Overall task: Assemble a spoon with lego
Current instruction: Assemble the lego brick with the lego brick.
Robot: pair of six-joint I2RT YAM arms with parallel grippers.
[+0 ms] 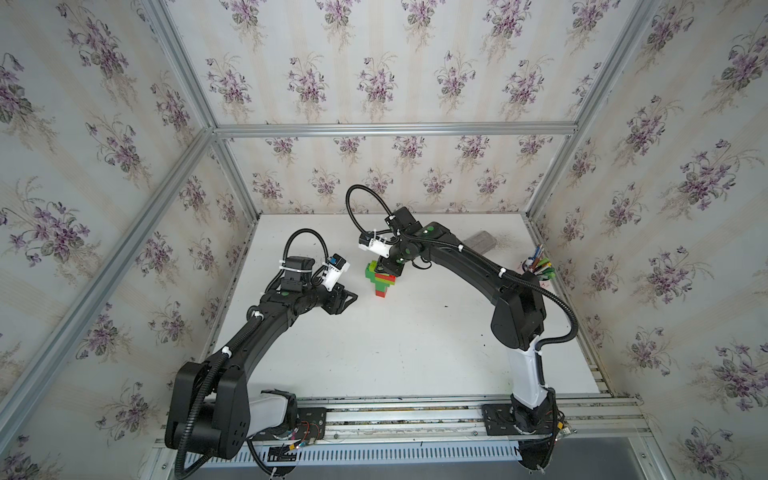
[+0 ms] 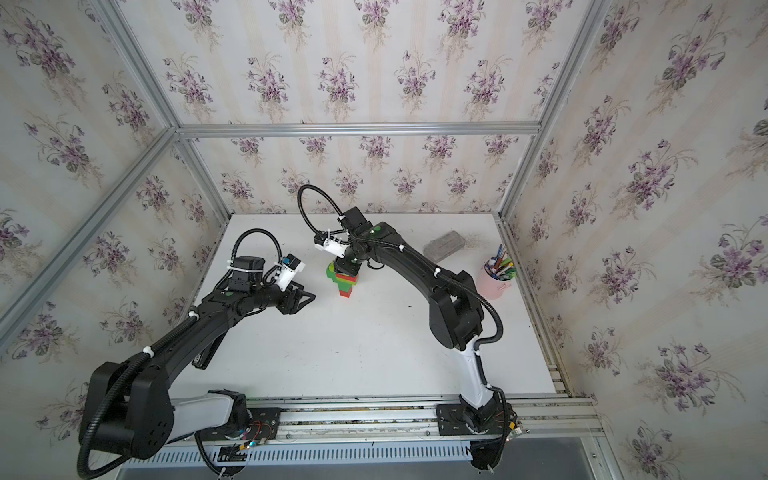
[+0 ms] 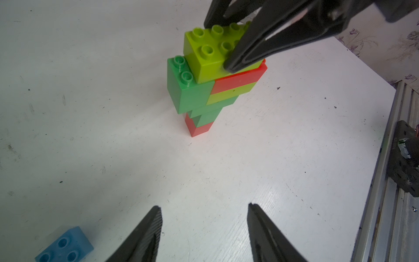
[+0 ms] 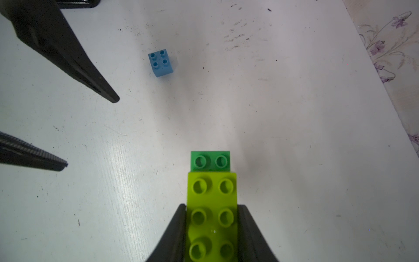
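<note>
Spoon (image 1: pixel 382 279) stands upright on the table (image 1: pixel 415 353), red handle end down, with the right end effector (image 4: pixel 212 206) pinching the oblong lime brick (image 4: pixel 212 188) on top across its narrow sides. Loose blue brick (image 3: pixel 64 245) lies studs-up just beside the left end effector (image 3: pixel 204 206), whose fingers are spread and empty. That arm looks the nearer one to fetch it.

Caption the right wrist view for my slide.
Right gripper clamps the lime brick topping the spoon; the blue brick lies loose nearby.
</note>
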